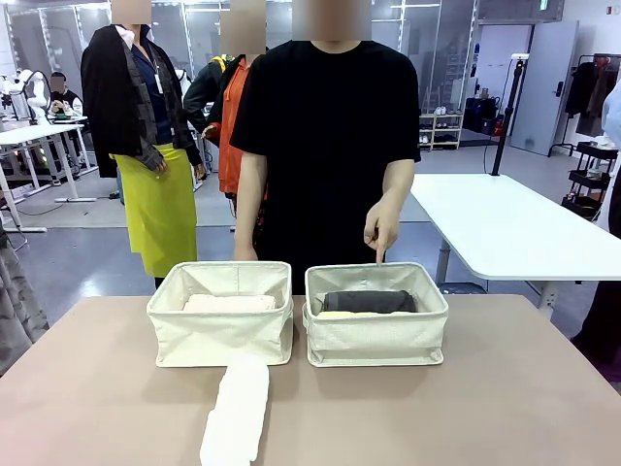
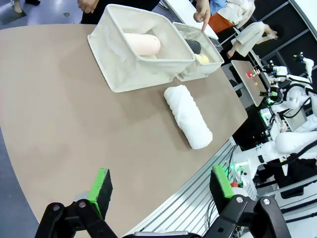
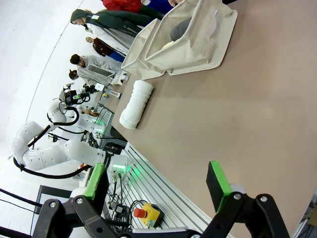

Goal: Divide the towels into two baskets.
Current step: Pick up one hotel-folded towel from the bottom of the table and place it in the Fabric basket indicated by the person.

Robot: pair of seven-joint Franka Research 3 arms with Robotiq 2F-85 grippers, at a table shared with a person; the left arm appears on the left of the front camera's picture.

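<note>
From the front, three towels are already sitting in baskets: the pink towel (image 1: 230, 303) in the left basket (image 1: 220, 335), the grey towel (image 1: 369, 301) and yellow towel (image 1: 342, 315) in the right basket (image 1: 376, 340); the white towel (image 1: 236, 411) is lying on the table (image 1: 505, 398), seemingly last to sort, while the person's hand (image 1: 381, 230) is pointing at the right basket. In the left wrist view, the left gripper (image 2: 161, 187) is gaping wide, empty, well short of the white towel (image 2: 188, 115). In the right wrist view, the right gripper (image 3: 156, 182) is likewise standing wide, the white towel (image 3: 135, 104) well apart.

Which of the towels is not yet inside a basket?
The white towel: it lies on the table before the baskets; the pink, grey and yellow ones are inside.
</note>
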